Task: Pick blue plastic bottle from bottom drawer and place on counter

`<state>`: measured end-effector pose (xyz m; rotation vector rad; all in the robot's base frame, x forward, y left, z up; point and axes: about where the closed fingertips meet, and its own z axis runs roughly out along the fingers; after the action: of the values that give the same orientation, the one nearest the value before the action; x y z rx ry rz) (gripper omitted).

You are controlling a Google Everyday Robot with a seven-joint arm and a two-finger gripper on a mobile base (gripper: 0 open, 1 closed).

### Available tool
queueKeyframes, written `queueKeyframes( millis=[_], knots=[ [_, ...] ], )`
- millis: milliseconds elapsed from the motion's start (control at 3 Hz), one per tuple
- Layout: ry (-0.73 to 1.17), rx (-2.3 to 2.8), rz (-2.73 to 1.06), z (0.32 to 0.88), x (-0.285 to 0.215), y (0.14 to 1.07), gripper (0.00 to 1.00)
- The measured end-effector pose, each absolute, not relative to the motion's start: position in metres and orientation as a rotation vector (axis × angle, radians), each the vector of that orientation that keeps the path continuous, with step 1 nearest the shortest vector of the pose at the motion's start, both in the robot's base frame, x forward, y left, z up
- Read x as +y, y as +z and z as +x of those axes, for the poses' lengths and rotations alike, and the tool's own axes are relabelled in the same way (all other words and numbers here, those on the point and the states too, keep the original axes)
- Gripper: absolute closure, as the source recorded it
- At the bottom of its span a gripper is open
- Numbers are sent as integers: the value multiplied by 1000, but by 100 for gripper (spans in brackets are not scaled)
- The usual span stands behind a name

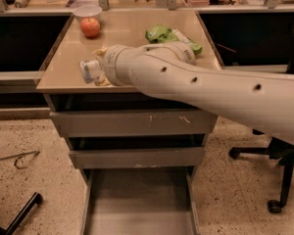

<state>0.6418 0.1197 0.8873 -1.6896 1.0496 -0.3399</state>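
Note:
The blue plastic bottle (89,71), pale with a whitish-blue label, is held in my gripper (95,70) just above the front left part of the beige counter (132,26). The gripper's yellowish fingers (101,52) sit above and below the bottle and are shut on it. My large white arm reaches in from the right and hides most of the gripper. The bottom drawer (137,207) is pulled open below, and its grey floor is bare.
A red apple (90,27) sits next to a white bowl (86,11) at the counter's back left. A green snack bag (167,34) lies at the back right. Two closed grey drawers (132,124) are below the counter. A chair base (279,180) stands at the right.

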Motion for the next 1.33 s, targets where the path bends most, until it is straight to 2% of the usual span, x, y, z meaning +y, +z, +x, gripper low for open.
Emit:
queueKeyframes(
  millis=[333,667,1333],
  knots=[
    [-132,1077,-1750,660,153,848,100],
    [-40,1074,-1775,666,164,834,100],
    [-108,1051,-1727,688,166,862,100]
  ],
)
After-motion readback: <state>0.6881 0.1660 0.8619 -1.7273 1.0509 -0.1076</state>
